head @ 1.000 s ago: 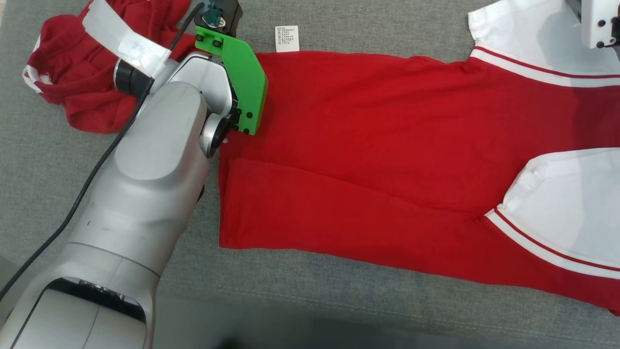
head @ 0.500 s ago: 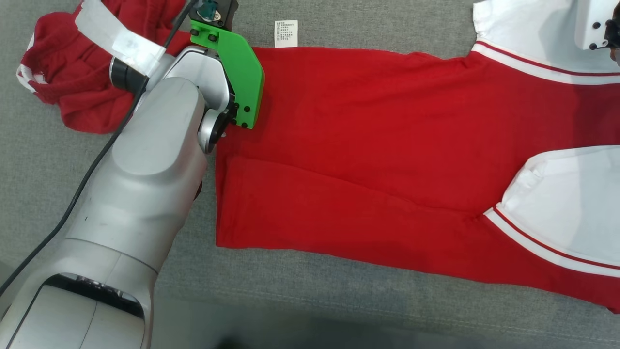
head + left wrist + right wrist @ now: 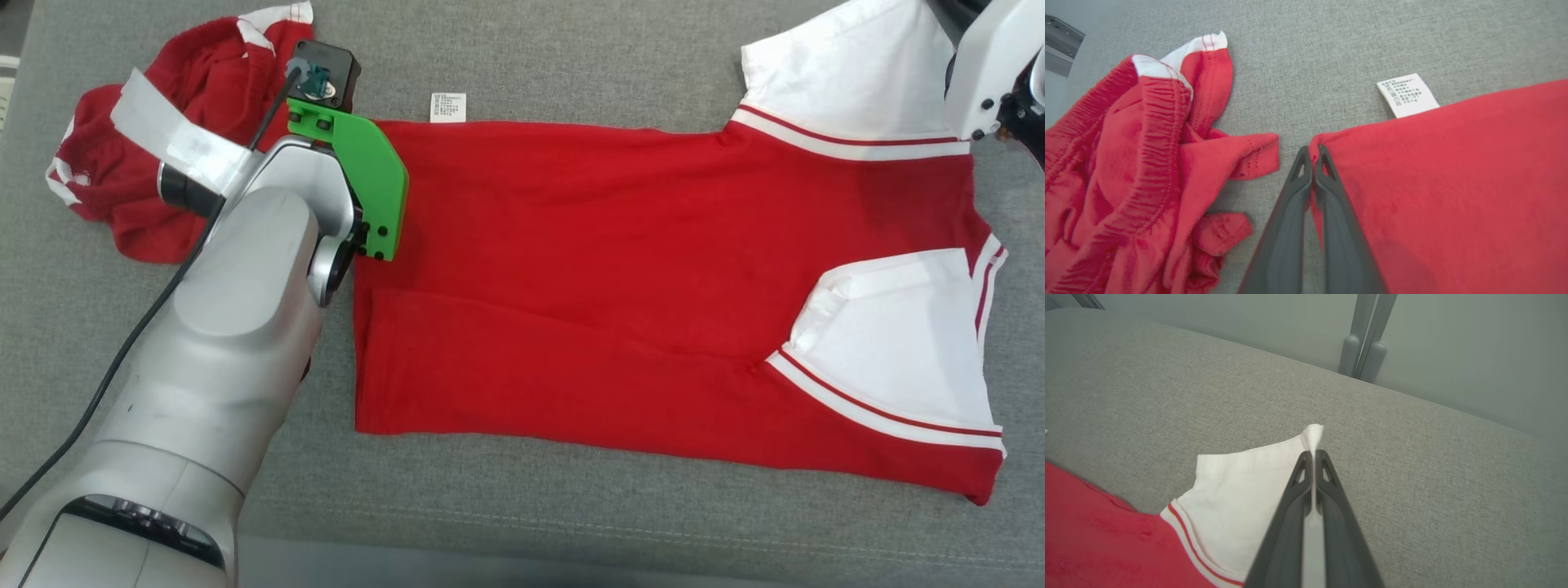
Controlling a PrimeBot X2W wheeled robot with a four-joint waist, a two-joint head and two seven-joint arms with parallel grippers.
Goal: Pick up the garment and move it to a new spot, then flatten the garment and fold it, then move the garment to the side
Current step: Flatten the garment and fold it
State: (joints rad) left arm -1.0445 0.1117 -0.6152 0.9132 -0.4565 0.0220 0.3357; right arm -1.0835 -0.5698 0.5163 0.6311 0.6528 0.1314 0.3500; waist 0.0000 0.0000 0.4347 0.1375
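The garment point(image 3: 620, 269) is a red shirt with white sleeves, lying spread across the grey surface with its near long side folded over. In the left wrist view my left gripper point(image 3: 1312, 157) is shut on the garment's point(image 3: 1453, 183) hem corner, next to a white care label point(image 3: 1406, 94). In the head view the silver left arm point(image 3: 245, 327) reaches to that corner. My right gripper point(image 3: 1313, 457) is shut on the far corner of the white sleeve point(image 3: 1241, 498). The pale right wrist point(image 3: 984, 73) sits over the far sleeve point(image 3: 841, 82) at the upper right.
A second crumpled red garment point(image 3: 163, 147) with white trim lies bunched at the far left, close beside my left gripper, also point(image 3: 1126, 175). The grey padded surface point(image 3: 571, 65) extends on all sides. Grey metal posts point(image 3: 1367, 339) stand beyond its far edge.
The head camera has shifted, showing the whole shirt further left and lower. The right gripper has shut on the white sleeve's corner. The left gripper stays shut on the hem corner.
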